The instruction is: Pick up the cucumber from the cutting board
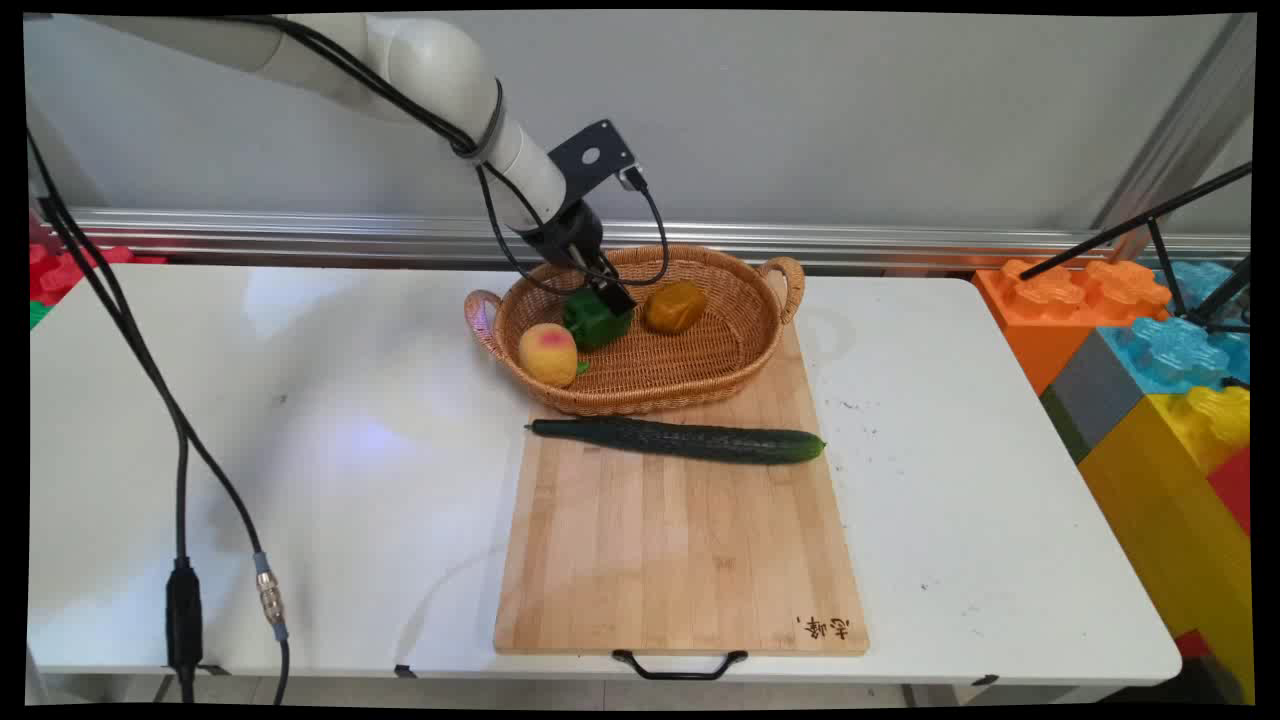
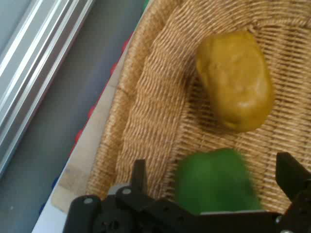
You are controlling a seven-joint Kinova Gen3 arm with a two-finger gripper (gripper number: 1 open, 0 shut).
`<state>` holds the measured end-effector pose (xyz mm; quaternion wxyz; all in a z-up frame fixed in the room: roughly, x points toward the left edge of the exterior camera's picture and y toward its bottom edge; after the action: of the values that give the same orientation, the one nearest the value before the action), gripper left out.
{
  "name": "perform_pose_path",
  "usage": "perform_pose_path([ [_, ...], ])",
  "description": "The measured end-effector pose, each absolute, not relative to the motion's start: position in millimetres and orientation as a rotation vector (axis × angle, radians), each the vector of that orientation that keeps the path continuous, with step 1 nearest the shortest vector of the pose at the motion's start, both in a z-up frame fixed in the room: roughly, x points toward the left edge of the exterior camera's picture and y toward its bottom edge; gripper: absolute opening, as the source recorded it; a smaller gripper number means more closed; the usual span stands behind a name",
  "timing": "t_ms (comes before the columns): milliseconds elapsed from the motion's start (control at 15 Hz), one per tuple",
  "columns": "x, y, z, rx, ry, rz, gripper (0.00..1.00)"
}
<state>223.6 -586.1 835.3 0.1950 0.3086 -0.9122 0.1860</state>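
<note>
Black hand [image 2: 211,187] angled down, straddling green pepper [image 2: 214,182].

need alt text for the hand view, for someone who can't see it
The black gripper, fingers spread open, sits on either side of a green pepper inside a woven wicker basket. A brownish-yellow potato-like item lies in the basket just beyond the pepper. Past the basket rim are the edge of a wooden board and a metal rail.
</note>
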Motion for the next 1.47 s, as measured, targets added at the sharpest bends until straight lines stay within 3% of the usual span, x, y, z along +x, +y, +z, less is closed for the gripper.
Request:
perform_pose_path([
  [800,148.5,-513.5,893.3,0.511,-2.586,0.428,1.0],
  [1067,121.4,-489.0,891.6,0.343,-2.627,0.347,1.0],
  [1467,90.5,-473.8,861.6,0.116,-2.693,0.285,1.0],
])
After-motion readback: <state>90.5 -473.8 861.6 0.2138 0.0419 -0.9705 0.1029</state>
